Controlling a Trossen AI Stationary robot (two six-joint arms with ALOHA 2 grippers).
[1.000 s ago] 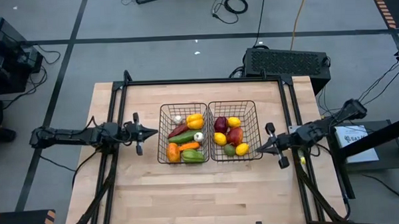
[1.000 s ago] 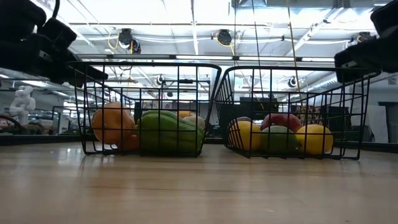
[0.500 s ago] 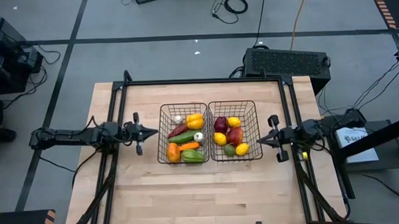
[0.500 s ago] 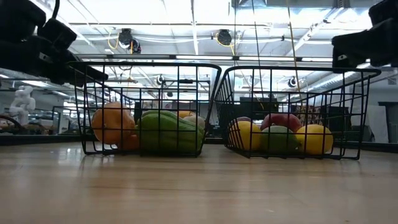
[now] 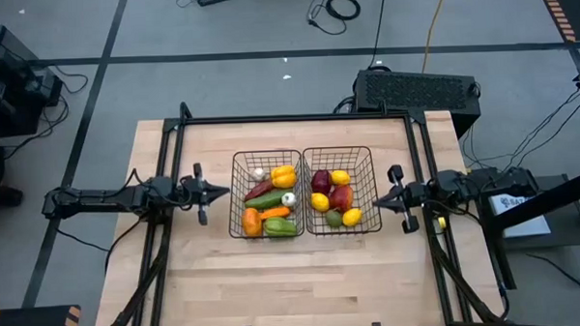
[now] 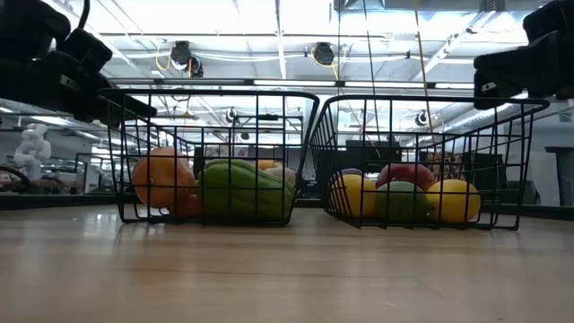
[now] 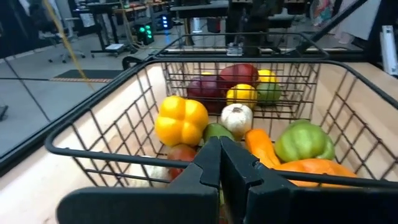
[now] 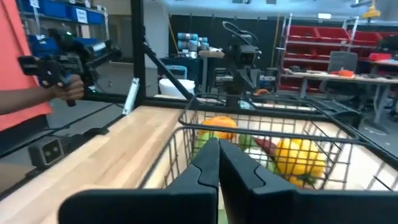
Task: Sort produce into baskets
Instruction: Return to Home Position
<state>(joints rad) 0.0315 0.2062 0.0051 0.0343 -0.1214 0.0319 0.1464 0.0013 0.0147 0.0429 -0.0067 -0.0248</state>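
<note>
"Grippers?"
"Left gripper [image 5: 223, 192] and right gripper [image 5: 380, 204] are both pinched closed, empty, just outside the baskets [image 5: 267, 151]."
"And the produce [image 5: 272, 200]?"
"All in the baskets, apparently; I spot none loose on the table [image 5: 294, 279]. Sorting looks done."

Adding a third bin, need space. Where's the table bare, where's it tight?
Free: wide strip of light wooden table in front of the left black wire basket and right black wire basket, low camera's side; narrower strip behind them. Tight: the baskets almost touch; left gripper and right gripper, fingers shut, flank their outer sides.
</note>
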